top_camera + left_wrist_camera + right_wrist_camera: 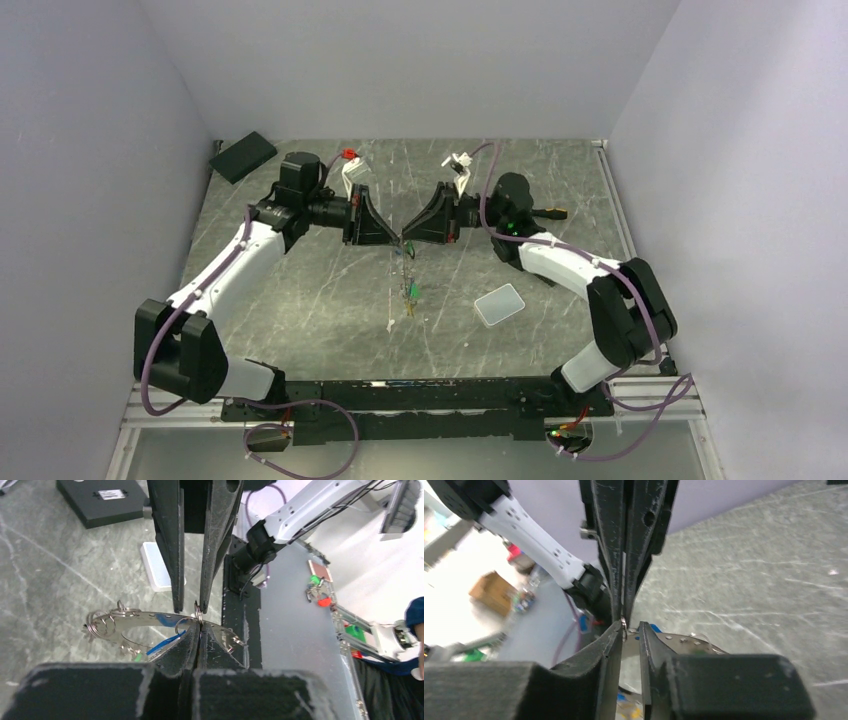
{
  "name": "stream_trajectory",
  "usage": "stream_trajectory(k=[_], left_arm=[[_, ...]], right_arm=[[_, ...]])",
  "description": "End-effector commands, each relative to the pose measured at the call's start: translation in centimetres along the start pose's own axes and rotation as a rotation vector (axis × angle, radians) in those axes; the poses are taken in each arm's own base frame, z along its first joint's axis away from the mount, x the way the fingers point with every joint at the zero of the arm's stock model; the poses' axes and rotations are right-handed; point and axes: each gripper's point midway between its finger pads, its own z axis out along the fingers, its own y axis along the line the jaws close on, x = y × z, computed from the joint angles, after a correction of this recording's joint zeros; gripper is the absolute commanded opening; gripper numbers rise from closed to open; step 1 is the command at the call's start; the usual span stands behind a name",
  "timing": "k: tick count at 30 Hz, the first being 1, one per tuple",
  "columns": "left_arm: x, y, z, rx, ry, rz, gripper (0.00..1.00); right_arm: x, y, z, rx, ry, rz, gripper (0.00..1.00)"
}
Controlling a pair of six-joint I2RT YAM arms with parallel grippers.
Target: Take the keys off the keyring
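Left arm: reaches from its base at the near left up and inward over the surface (300, 300), wrist turned level toward the middle.
Right arm: mirrors it from the near right, elbow high, wrist level and facing the left one.
Pad: a pale rounded square pad (499, 304) lies flat near the right arm, apart from the keys.
Keys: the keys (409, 288) dangle in a bunch in the air, below where the two grippers meet tip to tip.
Keyring: the keyring (132, 641) shows as a large flat metal ring with holes around its rim, small wire rings looped through it; a blue tag (165, 642) hangs beside it.
Left gripper: the left gripper (198, 632) has its jaws pressed together on a small ring (198, 614) atop the bunch.
Right gripper: the right gripper (629, 635) has its jaws a narrow gap apart at that ring; I cannot tell whether they pinch anything.
Black box: a black box (242, 156) sits at the far left corner.
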Motion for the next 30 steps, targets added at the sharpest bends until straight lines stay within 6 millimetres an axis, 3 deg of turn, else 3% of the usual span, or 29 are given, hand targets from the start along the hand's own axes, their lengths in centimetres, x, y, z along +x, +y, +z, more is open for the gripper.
stream_trajectory(k=[1,7,9,13,22,30], left_arm=[[-0.5,-0.7,-0.7,-0.062,0.055,0.107,0.00],[1.3,-1.1,-0.2,-0.073,0.156,0.153,0.00],[1.8,-1.3,0.2,-0.069,0.184,0.160,0.00],[1.9,-1.0,0.6,-0.074,0.201,0.148,0.00],[2.3,-1.1,1.3,-0.065,0.235,0.148,0.00],[2.8,-1.4,1.8,-0.056,0.253,0.161,0.00]], right_arm=[[-1.3,0.4,-0.5,0.007,0.129,-0.203,0.24],[-0.6,0.7,-1.9,0.033,0.315,-0.334,0.43],[-1.2,1.0,-1.9,0.030,0.353,-0.396,0.46],[0.3,1.4,-1.9,0.026,0.466,-0.443,0.51],[4.1,1.7,-1.4,0.051,0.638,-0.524,0.44],[4.4,1.1,-1.0,0.082,0.665,-0.548,0.37]])
